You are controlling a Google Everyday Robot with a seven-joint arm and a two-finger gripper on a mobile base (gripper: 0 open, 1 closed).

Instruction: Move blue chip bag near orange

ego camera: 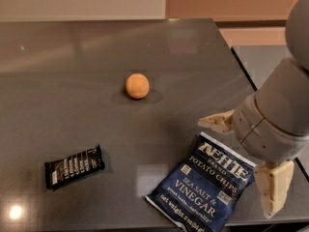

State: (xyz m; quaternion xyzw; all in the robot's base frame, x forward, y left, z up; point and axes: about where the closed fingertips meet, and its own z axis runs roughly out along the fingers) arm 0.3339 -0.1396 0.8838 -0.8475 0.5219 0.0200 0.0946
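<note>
The blue chip bag [203, 190] lies flat on the dark table at the front right, lettering up. The orange [137, 86] sits near the table's middle, well apart from the bag to its upper left. My gripper [235, 168] hangs over the bag's upper right corner. It is open wide: one cream finger [217, 122] points left just above the bag's top edge, and the other finger [273, 191] points down off the bag's right side. That finger hides the bag's right corner. Nothing is held.
A small black snack bar wrapper [74, 166] lies at the front left. The dark table [72, 66] ends at its right edge next to my arm, with a second grey surface [270, 62] beyond a gap. A wall runs along the back.
</note>
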